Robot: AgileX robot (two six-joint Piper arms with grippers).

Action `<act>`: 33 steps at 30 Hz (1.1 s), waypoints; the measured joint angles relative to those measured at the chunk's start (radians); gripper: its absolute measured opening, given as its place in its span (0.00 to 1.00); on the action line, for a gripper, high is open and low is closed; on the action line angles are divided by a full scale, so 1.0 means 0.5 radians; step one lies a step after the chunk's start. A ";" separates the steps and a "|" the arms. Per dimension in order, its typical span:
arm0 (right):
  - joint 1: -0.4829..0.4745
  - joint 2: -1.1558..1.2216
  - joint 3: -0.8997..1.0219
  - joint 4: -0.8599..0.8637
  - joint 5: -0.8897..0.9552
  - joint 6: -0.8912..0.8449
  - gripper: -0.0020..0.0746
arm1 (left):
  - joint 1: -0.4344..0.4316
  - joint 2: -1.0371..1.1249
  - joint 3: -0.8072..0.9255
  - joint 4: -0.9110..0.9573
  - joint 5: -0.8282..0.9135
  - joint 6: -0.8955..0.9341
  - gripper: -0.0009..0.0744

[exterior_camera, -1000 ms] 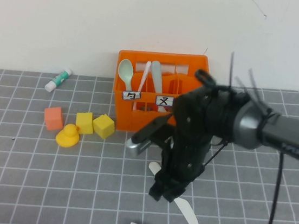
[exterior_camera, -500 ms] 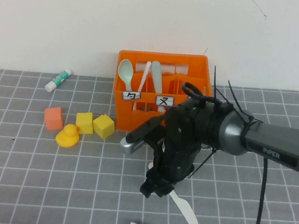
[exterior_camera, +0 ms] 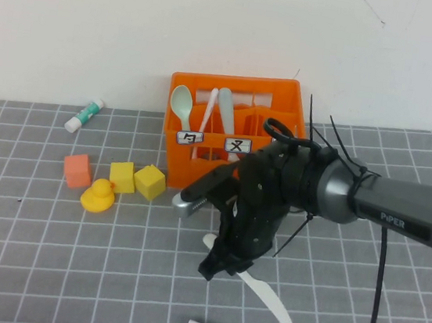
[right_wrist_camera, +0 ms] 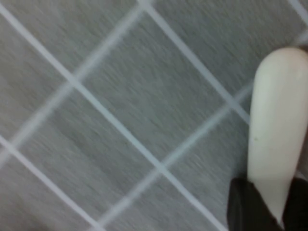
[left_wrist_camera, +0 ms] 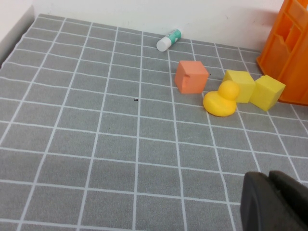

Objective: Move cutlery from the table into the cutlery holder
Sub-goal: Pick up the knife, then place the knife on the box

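"PiPER" on right arm [exterior_camera: 405,223], crate labels [exterior_camera: 238,145] read 勺 and 叉

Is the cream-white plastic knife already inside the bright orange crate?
No, the cream-white plastic knife lies on the grey gridded table, under the right hand.

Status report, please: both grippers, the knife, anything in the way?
Right gripper down, shut on cream-white knife, still on table. Left gripper shut, parked. Path to cutlery holder looks clear.

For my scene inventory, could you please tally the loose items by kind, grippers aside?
Cutlery: 4 (mint spoon, pink spoon, grey fork in orange holder; white knife at right gripper)
Cubes: 3
Duck: 1
Tube: 1
Total: 9
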 joint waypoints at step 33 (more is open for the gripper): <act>-0.190 -1.160 1.313 0.613 -3.359 -0.189 0.22 | 0.000 0.000 0.000 0.000 0.000 -0.004 0.01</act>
